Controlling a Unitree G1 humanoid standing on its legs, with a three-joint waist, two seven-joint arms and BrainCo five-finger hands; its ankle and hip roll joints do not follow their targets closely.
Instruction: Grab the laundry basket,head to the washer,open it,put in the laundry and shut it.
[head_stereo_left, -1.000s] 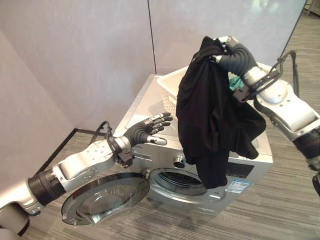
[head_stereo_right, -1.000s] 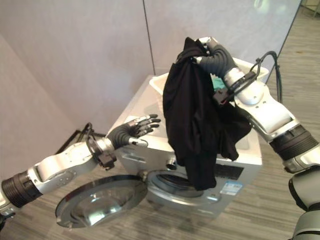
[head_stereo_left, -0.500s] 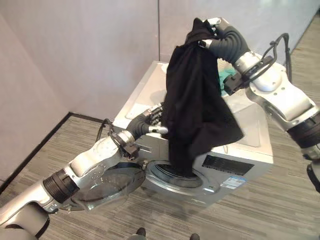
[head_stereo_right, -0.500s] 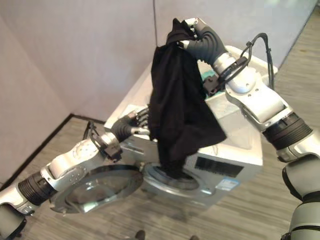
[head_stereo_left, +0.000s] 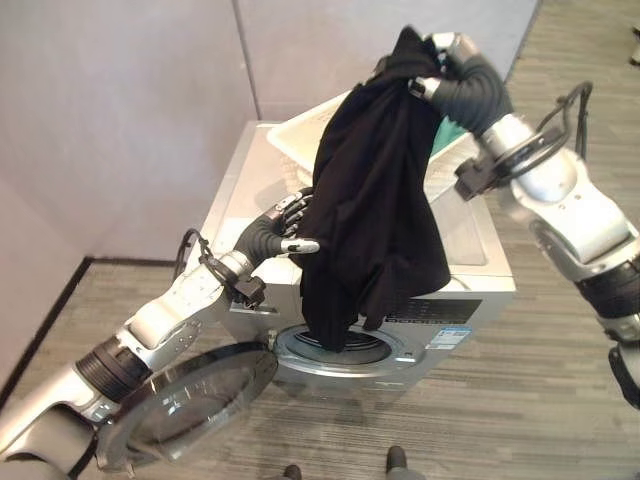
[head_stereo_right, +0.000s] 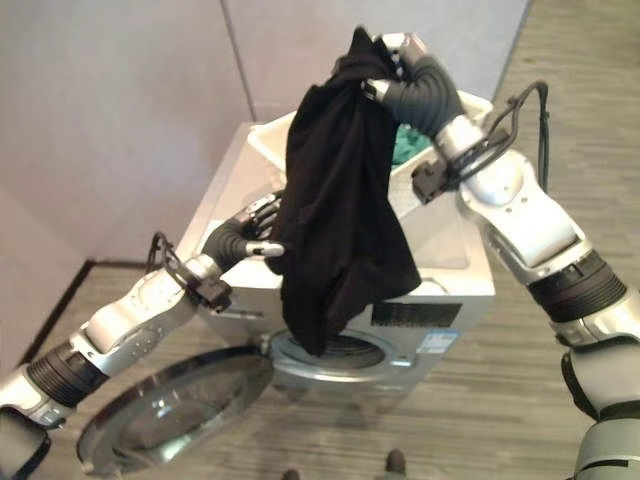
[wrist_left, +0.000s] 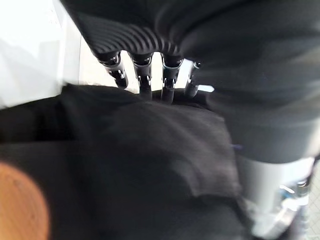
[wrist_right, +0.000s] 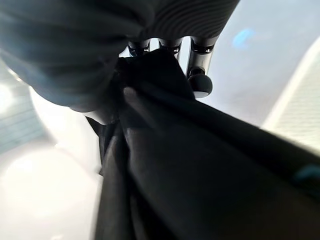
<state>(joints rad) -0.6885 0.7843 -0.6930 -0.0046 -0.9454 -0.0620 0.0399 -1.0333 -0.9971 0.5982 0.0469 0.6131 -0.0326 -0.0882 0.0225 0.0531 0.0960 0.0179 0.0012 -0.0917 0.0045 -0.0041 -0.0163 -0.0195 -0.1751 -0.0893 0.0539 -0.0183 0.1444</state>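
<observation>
My right hand (head_stereo_left: 440, 55) is raised high over the washer (head_stereo_left: 470, 255) and shut on the top of a black garment (head_stereo_left: 375, 210). The cloth hangs down in front of the machine, its lower end at the round drum opening (head_stereo_left: 340, 345). The washer's door (head_stereo_left: 185, 405) stands swung open to the left. My left hand (head_stereo_left: 285, 225) reaches in with straight fingers against the hanging garment's left side. In the left wrist view the fingers (wrist_left: 145, 75) touch the black cloth (wrist_left: 150, 165). The white laundry basket (head_stereo_left: 300, 140) sits on top of the washer with green cloth (head_stereo_right: 405, 145) in it.
Grey walls close the corner behind the washer. Striped carpet floor lies open in front and to the right. The tips (head_stereo_left: 398, 460) of my two feet show at the bottom edge, near the washer's front.
The camera has shifted. My right hand keeps the black garment raised; its lower end now hangs at the drum opening. My left hand has moved against the cloth's side.
</observation>
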